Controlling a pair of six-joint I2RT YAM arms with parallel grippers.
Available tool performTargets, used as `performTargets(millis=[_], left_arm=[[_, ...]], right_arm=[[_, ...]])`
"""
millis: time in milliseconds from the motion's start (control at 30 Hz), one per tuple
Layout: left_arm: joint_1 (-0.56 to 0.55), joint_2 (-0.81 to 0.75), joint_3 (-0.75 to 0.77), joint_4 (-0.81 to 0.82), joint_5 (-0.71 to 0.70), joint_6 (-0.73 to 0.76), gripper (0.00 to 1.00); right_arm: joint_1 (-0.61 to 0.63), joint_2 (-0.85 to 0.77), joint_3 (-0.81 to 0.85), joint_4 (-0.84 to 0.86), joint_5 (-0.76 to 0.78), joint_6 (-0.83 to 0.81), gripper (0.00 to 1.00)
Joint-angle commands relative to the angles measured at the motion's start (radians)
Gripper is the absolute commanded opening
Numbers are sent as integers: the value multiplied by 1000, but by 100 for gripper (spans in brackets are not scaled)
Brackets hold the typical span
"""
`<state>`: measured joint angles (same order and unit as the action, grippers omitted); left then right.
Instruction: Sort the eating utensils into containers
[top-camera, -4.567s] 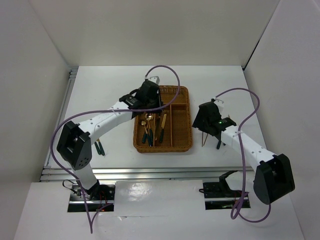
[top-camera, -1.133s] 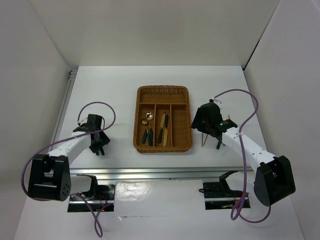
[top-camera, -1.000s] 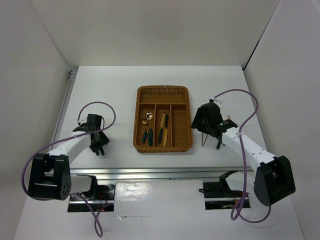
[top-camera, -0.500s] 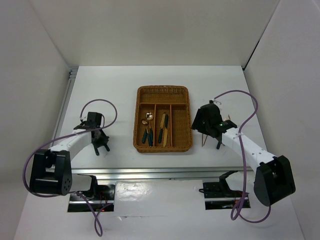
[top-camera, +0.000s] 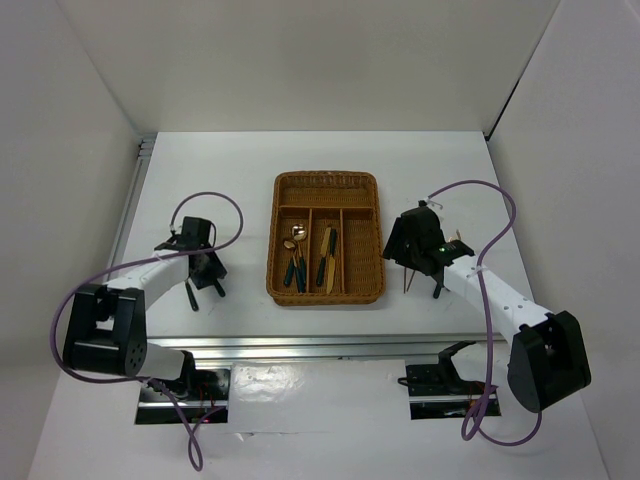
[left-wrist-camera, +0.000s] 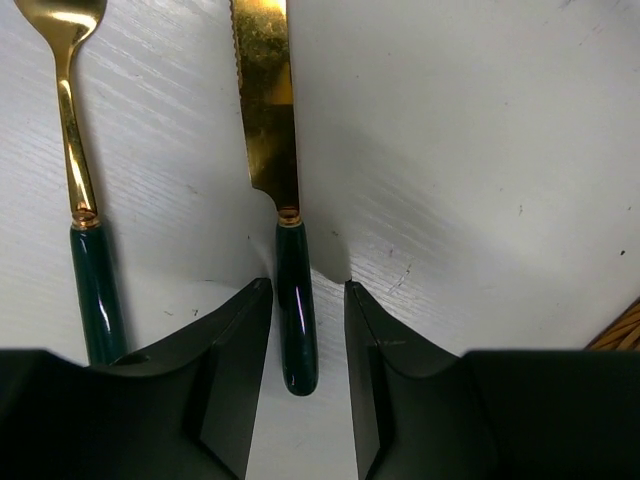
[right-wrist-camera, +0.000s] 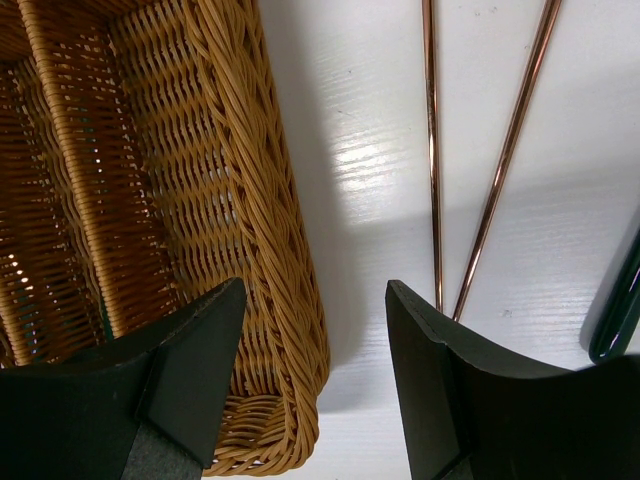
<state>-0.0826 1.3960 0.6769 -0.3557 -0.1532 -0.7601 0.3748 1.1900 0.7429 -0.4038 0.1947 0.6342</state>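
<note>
Top external, one tray (top-camera: 325, 298), perhaps four utensils (top-camera: 325, 262) inside, two chopsticks (right-wrist-camera: 433, 150)

My left end effector (left-wrist-camera: 300, 305) straddles the knife (left-wrist-camera: 268, 120) handle with only a thin gap on either side. The fork (left-wrist-camera: 80, 200) lies just beside one finger and crowds that side. On the other side the desk (left-wrist-camera: 480, 150) is bare as far as the corner of the wicker tray (left-wrist-camera: 622, 332). My right end effector (right-wrist-camera: 315, 300) hangs over the tray's outer wall, which fills half the gap between its spread fingers. Two chopsticks (right-wrist-camera: 432, 150) lie on the strip of desk past the wall, and a dark handle (right-wrist-camera: 612, 315) lies beyond them.
</note>
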Motion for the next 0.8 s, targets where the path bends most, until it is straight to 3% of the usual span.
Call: performTargets(millis=[0,133,400,567,767], left_arm=[[-20,47,-27,-75,-8,-8,49],[-29,92,-5,-95,-8,-18,49],[-39,138,23,-144,-26,-50,38],[-39,149,23,-144,-26,-50,26],[-57,133,55,-183,-37,-50,20]], right_arm=[[-7,-12,-5,31,12,-4,66],[-7,-12,-5,31,12,-4,66],[-7,-12,-5,31,22,-4,66],[-7,-1,-5,40,22,-4,66],[-7,-1,-5,40,22,-4,66]])
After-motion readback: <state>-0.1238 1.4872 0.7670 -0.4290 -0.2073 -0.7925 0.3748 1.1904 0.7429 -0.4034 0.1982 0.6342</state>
